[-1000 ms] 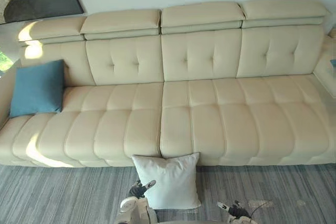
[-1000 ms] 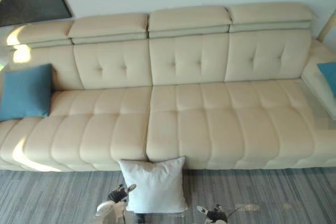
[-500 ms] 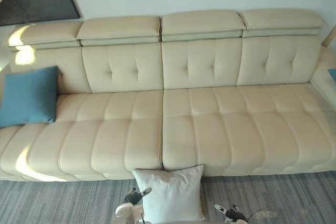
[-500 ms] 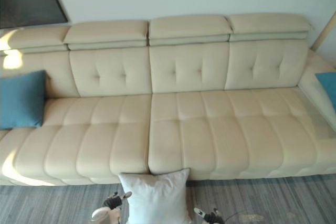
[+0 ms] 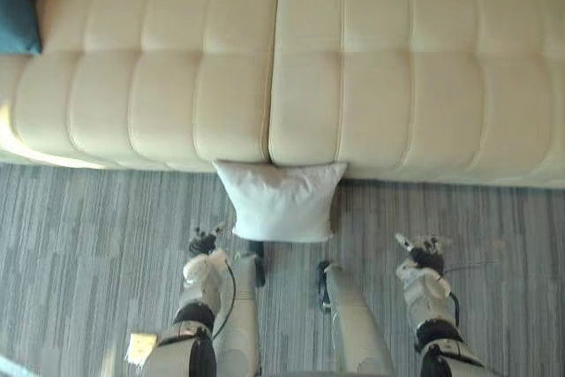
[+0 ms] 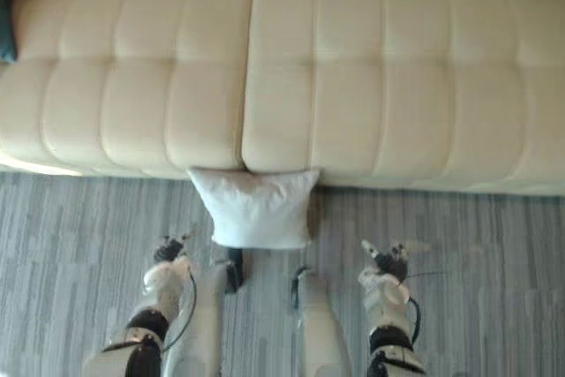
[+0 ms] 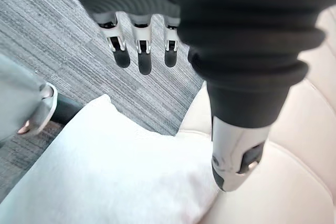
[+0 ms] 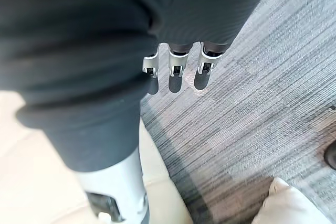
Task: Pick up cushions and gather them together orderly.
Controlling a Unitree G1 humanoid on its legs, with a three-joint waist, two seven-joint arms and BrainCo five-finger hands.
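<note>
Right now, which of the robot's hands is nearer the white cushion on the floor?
Left. The left hand hovers just off the white cushion's near left corner; the right hand is farther off to its right, over the carpet.

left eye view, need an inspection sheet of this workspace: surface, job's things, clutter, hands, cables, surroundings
surface: grey striped carpet in front of a cream sofa
job's things: white cushion on the carpet, its top edge against the sofa's front; blue cushion on the sofa's left end, cut off by the picture's edge
clutter: small pale patch on the carpet by the left arm, cannot tell what it is
left hand: open, fingers straight, holding nothing, over the carpet just left of the white cushion
right hand: open, holding nothing, over the carpet right of the white cushion, apart from it
cables: thin black ones along both of the robot's arms
surroundings: nothing seen beyond sofa and carpet
</note>
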